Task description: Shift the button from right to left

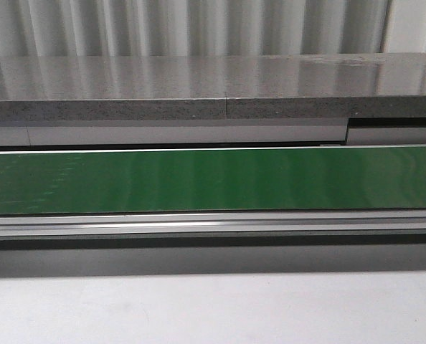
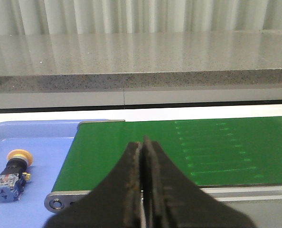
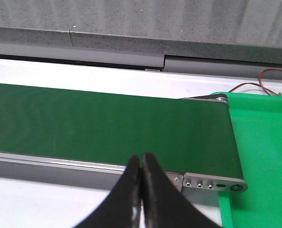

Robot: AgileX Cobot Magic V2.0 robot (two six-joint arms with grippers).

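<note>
Both claws, left claw and right claw, pressed together; button unseen from front.

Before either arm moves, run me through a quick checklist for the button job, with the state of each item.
1. Button located: ok, lying on its side in the blue tray past the belt's end.
2. Button on the right side: not ok, the green tray shows none.
3. Left pincer empty: ok, shut on nothing.
4. Right pincer empty: ok, shut on nothing.
5. Green belt free of parts: ok.
6. Belt running: cannot tell.
</note>
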